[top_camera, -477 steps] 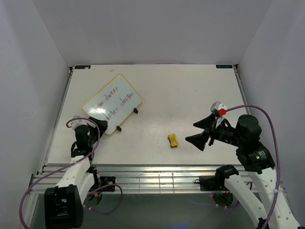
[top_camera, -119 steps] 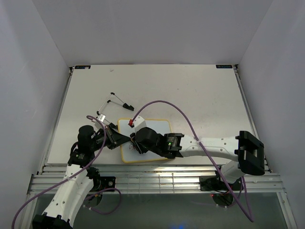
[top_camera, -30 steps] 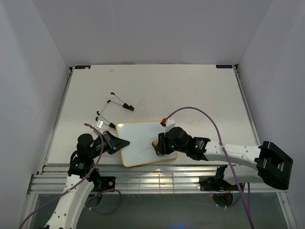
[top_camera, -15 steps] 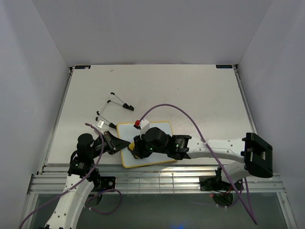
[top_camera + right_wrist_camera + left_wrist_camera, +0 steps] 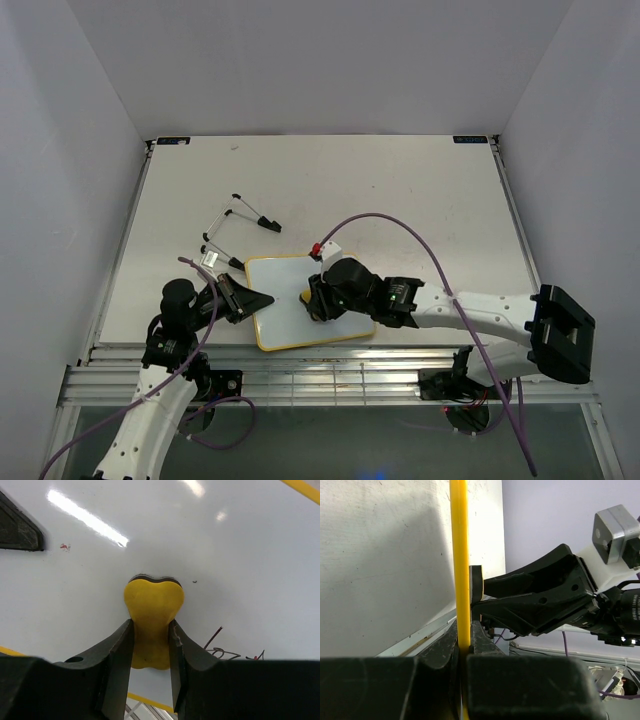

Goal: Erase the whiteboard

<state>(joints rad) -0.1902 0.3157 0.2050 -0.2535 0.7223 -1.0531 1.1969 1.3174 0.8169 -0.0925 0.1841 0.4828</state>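
The whiteboard (image 5: 280, 290), white with a thin yellow frame, is held up off the table near the table's front edge. My left gripper (image 5: 255, 300) is shut on its left edge; the yellow frame (image 5: 458, 555) runs up between those fingers (image 5: 464, 642). My right gripper (image 5: 151, 640) is shut on the yellow bone-shaped eraser (image 5: 152, 605), pressed onto the whiteboard surface (image 5: 225, 540) at mid-board (image 5: 309, 297). A small red-and-black scribble (image 5: 225, 650) remains just right of the eraser, and a tiny red mark (image 5: 65, 546) lies to its left.
Thin black and white stand pieces (image 5: 240, 215) lie loose on the table behind the board. The right arm (image 5: 470, 310) stretches across from the right, with its purple cable (image 5: 400, 225) arching above. White walls close in the table on three sides.
My right gripper swept the eraser from the board's right side to its left, then back to the middle. Before that, the left gripper and the board moved toward the table's front edge.
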